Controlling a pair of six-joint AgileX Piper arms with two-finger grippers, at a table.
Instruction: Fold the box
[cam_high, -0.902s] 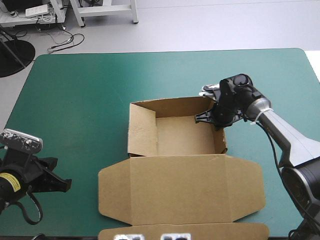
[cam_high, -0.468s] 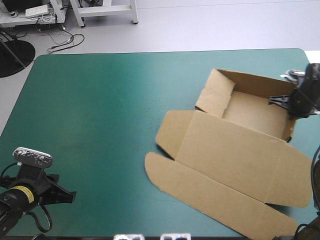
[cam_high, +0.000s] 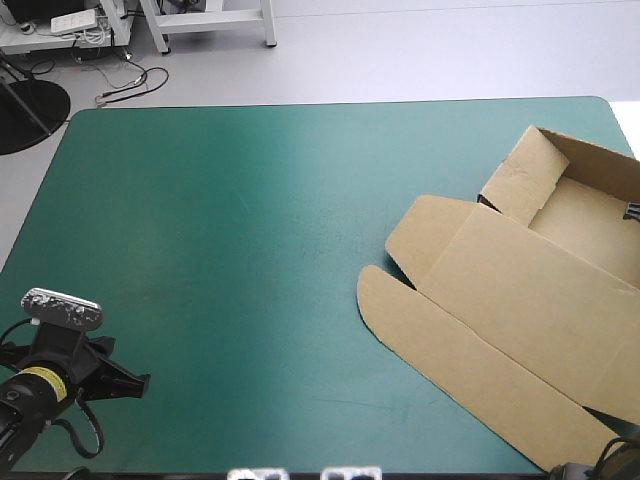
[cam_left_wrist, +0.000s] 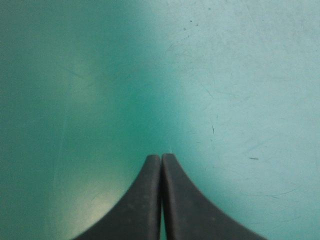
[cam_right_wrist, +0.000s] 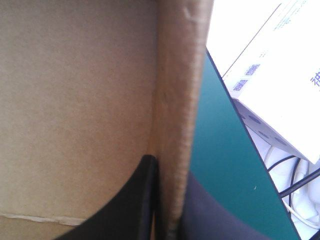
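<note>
Clamping the right gripper (cam_right_wrist: 167, 167) on a raised wall of the box (cam_high: 520, 290), sitting open at the right edge of the teal-green cover (cam_high: 250, 200) with its lid lying flat. Holding the left gripper (cam_left_wrist: 161, 159) pressed together and empty near the near-left corner. Risking sliding the box off that edge, or creasing the pinched wall, by pulling from one point alone.

There is one table (cam_high: 250, 220), with one teal-green cover. On it lies one brown box (cam_high: 520, 290), toward 3 o'clock in the high view. This box has one open tray part and one flat lid. The grippers are two: the left gripper (cam_high: 138, 380) at 8 o'clock, and the right gripper (cam_right_wrist: 167, 170) at the box. Each has two black fingers (cam_left_wrist: 135, 205), so four fingers in all. One pair pinches one wall of the box, and the other pair holds nothing.
</note>
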